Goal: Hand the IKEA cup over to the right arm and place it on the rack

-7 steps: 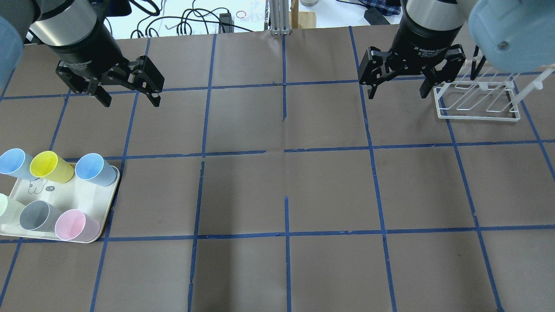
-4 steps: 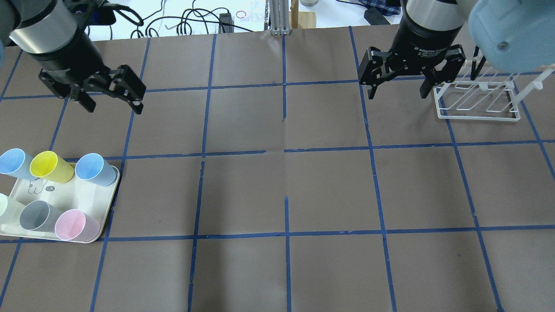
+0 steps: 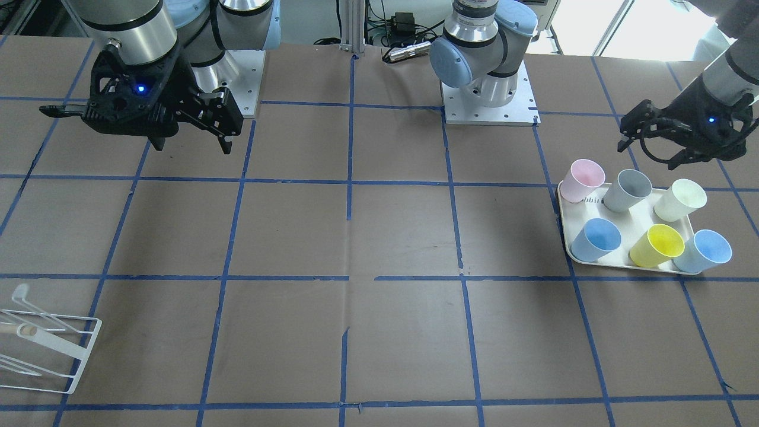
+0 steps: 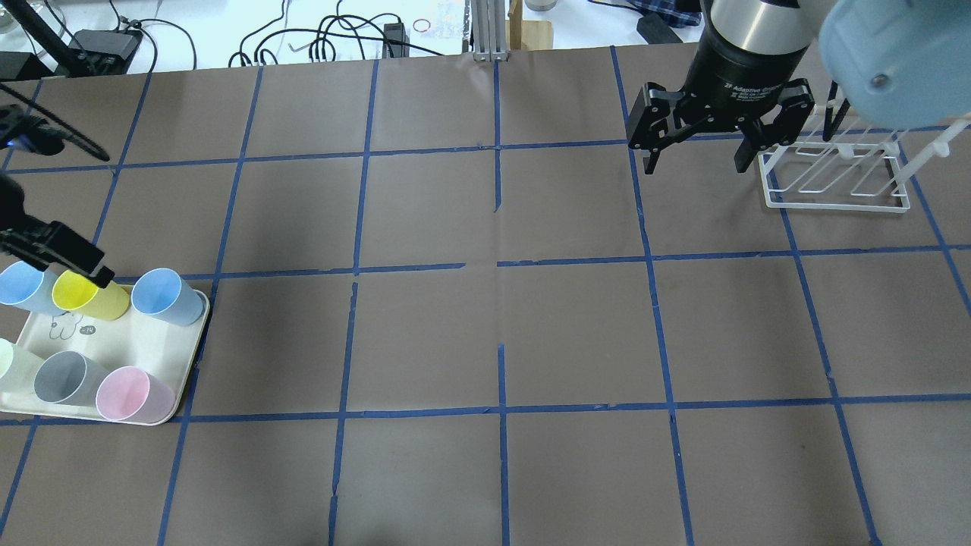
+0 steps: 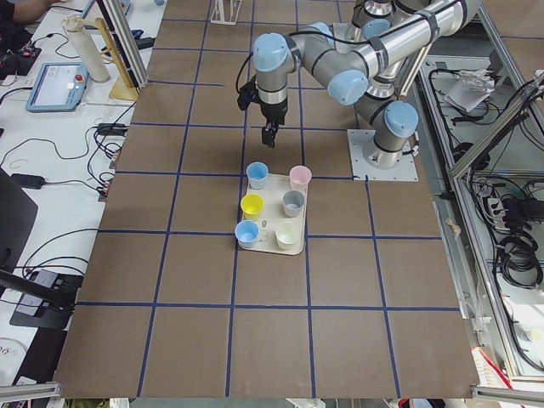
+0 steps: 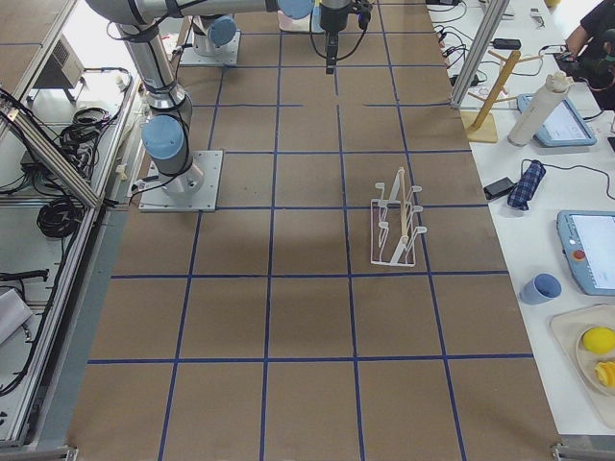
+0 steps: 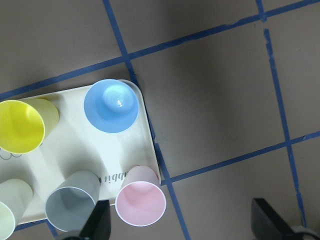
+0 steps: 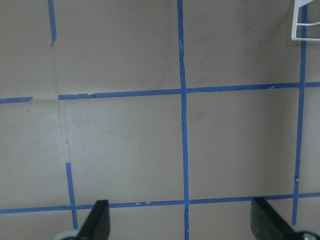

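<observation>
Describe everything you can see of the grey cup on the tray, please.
The grey cup is a plain tapered tumbler without a handle, probably plastic, wider at the rim. It stands upright, mouth up, and looks empty. It rests on the cream tray, in the middle of the row nearest the robot, between the pink cup and the pale cream cup. It does not touch them. Nothing grips it.

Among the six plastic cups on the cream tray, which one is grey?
The plain grey tapered plastic cup, middle of the row nearer the robot, between the pink plastic cup and the cream-white plastic cup. No other cup is grey.
</observation>
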Robot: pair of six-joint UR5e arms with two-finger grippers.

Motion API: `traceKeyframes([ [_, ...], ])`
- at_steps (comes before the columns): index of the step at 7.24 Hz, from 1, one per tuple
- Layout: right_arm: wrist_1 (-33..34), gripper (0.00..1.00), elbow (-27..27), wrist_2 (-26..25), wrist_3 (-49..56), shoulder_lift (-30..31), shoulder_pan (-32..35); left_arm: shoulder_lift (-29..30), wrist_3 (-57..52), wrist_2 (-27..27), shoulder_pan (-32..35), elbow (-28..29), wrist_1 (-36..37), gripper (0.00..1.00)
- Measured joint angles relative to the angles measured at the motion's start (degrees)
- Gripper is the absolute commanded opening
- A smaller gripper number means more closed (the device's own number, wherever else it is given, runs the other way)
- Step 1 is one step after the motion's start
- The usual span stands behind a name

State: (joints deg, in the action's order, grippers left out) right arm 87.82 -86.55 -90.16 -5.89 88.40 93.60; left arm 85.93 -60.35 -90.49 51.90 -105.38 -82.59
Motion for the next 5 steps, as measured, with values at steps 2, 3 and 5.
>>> traceKeyframes([
  [2,0.00,1.00,-0.02,-0.03,0.00,0.02,0.00,2.17,-14.38,0.40,-9.24,-4.87,10.76,1.00],
  [3,-0.01,1.00,-0.02,-0.02,0.00,0.02,0.00,3.80,-17.47,0.57,-11.60,-6.33,14.81,1.00],
  [5,-0.02,1.00,-0.02,-0.07,-0.02,0.02,0.00,7.00,-18.85,0.51,-13.04,-7.89,19.72,1.00],
])
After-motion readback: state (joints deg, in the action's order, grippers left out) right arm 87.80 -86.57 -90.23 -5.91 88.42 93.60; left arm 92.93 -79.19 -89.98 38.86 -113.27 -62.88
